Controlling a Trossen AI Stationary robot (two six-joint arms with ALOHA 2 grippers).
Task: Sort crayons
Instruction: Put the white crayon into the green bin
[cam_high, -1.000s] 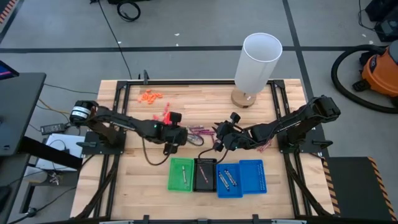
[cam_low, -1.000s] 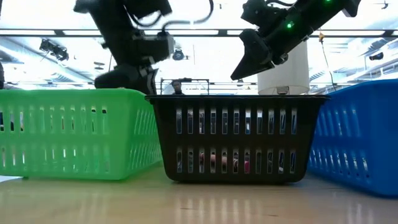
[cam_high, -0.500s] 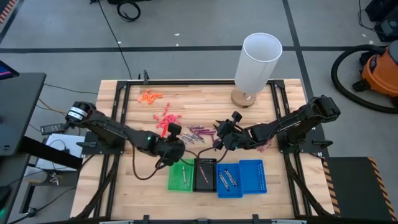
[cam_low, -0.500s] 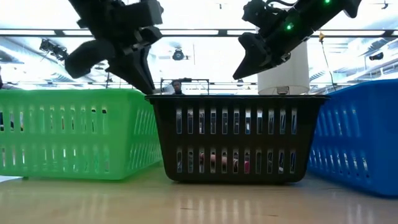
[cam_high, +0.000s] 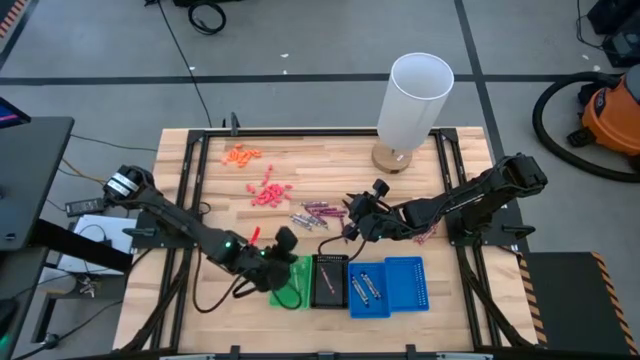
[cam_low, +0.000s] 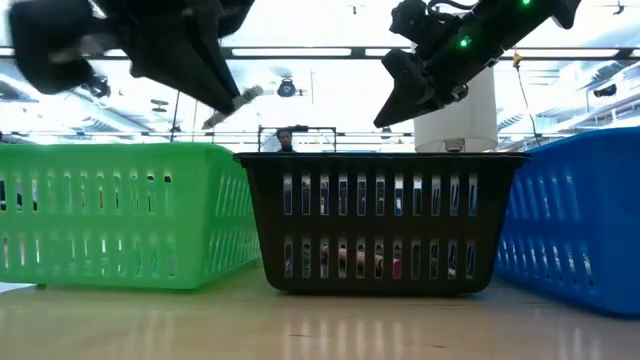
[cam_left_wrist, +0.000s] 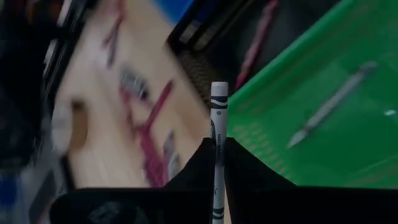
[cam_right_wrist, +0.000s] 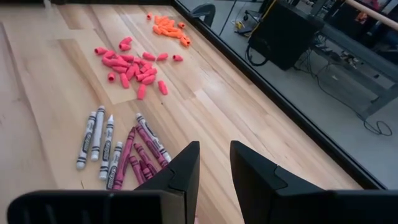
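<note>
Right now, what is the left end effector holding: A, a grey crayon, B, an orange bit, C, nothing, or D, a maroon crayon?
A: the left wrist view shows the left end effector shut on a grey crayon above the green tray.
</note>
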